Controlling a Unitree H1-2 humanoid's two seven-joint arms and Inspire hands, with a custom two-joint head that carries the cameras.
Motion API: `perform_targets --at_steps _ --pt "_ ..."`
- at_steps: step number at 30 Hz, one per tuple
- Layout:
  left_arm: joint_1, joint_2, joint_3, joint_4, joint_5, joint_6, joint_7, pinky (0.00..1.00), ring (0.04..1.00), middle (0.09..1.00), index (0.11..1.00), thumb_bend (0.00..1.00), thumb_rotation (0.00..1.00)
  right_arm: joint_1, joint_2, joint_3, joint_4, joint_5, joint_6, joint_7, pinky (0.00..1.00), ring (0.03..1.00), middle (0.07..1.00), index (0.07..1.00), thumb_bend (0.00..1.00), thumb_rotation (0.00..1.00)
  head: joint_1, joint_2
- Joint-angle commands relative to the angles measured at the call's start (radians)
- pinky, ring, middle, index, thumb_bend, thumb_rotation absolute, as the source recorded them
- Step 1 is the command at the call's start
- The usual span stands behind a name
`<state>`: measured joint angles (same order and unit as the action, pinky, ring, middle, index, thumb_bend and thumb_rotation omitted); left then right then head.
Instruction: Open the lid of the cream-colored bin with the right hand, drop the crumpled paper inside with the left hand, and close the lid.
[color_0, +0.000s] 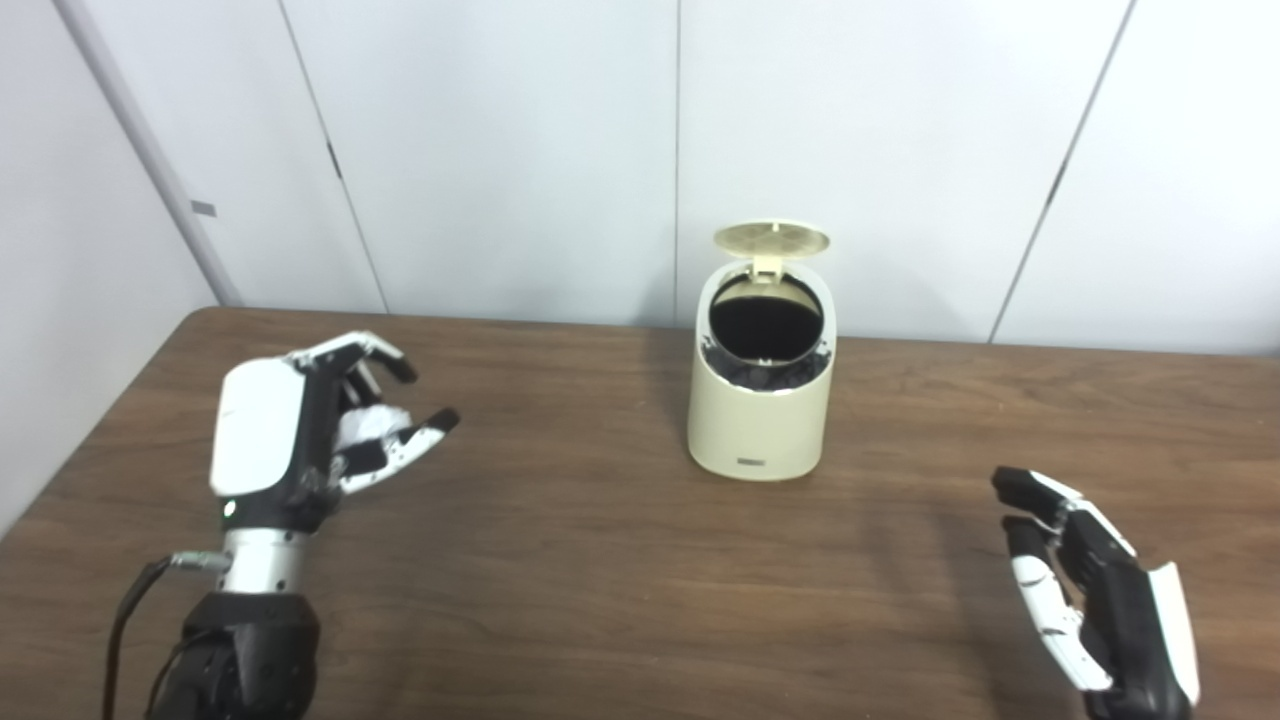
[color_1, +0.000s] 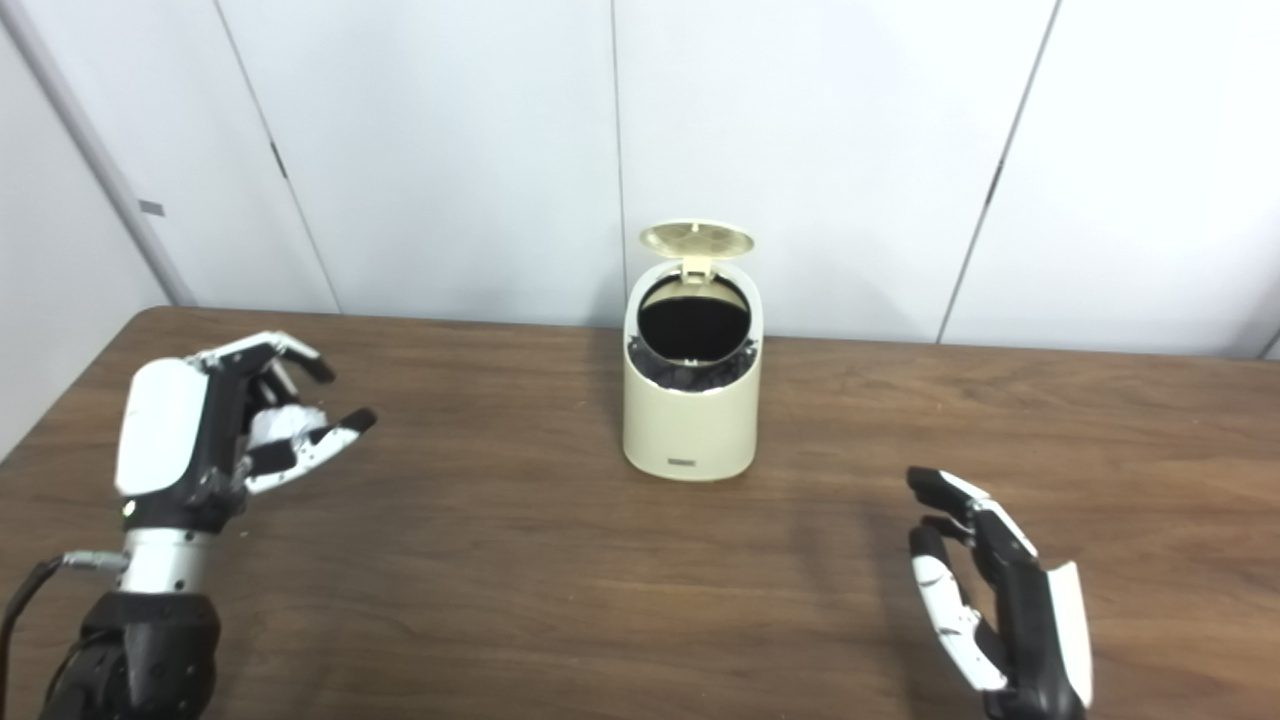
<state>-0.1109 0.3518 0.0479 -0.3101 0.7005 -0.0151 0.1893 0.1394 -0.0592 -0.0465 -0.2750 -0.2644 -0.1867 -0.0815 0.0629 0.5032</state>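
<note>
Lid (color_0: 771, 238) stands up, so the bin (color_0: 757, 425) can take the paper (color_0: 365, 425) grasped in the left robot hand (color_0: 320, 430); right robot hand (color_0: 1095, 590) rests released.

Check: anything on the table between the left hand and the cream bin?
Nothing: bare wood-grain brown table separates the left hand, which cradles the white crumpled paper, from the cream-colored plastic bin. Both eye views show it.

Bright even overhead light, soft faint shadows on the table (color_0: 560, 560), mild overall softness, no glare
</note>
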Motion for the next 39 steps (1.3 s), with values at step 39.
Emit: perform_targets --at_steps 39 --pt "-0.379 -0.238 -0.278 0.226 0.190 -0.239 0.118 0.09 0.127 0.194 0.470 0.51 0.03 -0.028 0.067 0.067 0.063 -0.108 -0.064 -0.095 0.64 0.736 0.744 0.738 0.07 0.55 -0.138 -0.071"
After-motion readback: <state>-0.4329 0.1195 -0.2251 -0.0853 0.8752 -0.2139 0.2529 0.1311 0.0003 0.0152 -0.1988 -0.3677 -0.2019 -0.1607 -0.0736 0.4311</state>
